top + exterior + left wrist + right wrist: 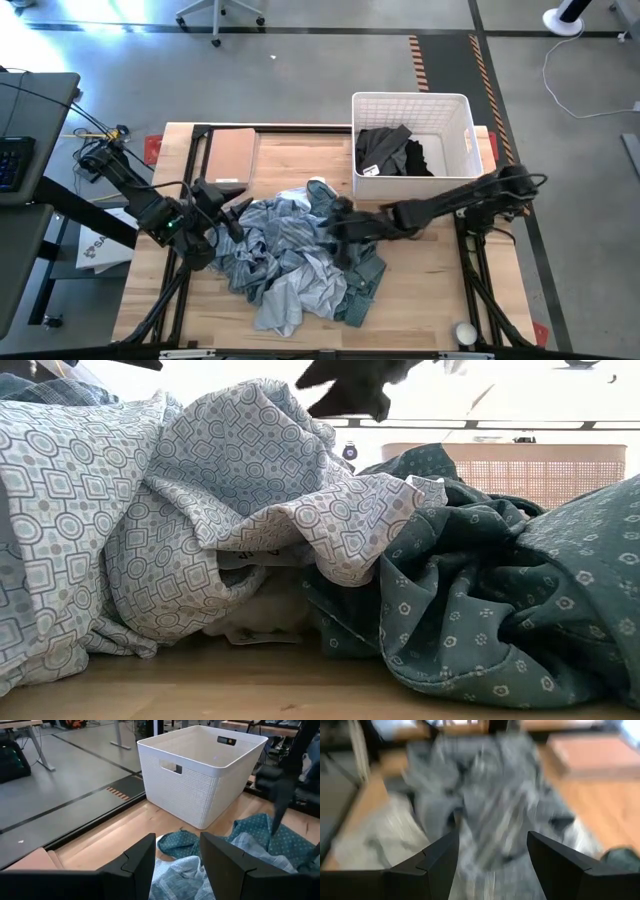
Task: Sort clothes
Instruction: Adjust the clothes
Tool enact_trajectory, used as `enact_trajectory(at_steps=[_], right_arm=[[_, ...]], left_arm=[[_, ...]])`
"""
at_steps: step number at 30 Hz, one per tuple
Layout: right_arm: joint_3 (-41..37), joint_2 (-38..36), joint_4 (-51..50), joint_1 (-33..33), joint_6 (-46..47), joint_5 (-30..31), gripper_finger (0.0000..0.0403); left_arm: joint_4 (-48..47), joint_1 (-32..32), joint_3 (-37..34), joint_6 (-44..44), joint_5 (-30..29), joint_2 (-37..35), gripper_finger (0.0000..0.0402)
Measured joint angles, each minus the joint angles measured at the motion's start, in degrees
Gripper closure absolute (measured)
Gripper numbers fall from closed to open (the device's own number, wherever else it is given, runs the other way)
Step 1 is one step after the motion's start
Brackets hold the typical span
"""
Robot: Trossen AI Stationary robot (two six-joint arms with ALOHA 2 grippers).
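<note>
A pile of clothes (295, 255) lies in the middle of the table. It holds a blue-grey striped garment (275, 235), a white garment with grey pattern (200, 510) and a dark green patterned one (480, 590). Black garments (390, 150) lie in the white slatted basket (462, 120) at the far right. My left gripper (177, 865) is open and empty at the pile's left edge. My right gripper (492, 860) is open over the pile's right part, and it shows as a dark shape above the cloth in the low view (350, 390).
A brown board (230, 155) lies at the table's far left. A small white ball (465, 332) sits at the near right corner. Bare wood (420, 290) shows to the pile's right and along the near edge.
</note>
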Motion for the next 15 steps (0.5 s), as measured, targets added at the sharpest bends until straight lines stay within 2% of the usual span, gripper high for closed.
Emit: enact_trajectory(at_steps=[4,7,12,15], right_arm=[[5.1,7.4,-12.2,-1.2,0.0,-0.6,0.0171],[6.4,12.0,-18.6,-1.5,0.0,-5.1,0.0171],[6.4,15.5,-18.4,-1.7,2.8,-15.6,0.0171],[6.5,15.1,-18.4,-2.0,2.5,-16.9,0.0171]], left_arm=[[0.0,0.0,0.0,-1.4,0.0,2.1,0.0250],[0.0,0.0,0.0,-4.2,0.0,4.4,0.0250],[0.0,0.6,0.0,-11.2,1.2,10.8,0.0250],[0.0,1.6,0.0,-17.0,7.1,15.7,0.0250]])
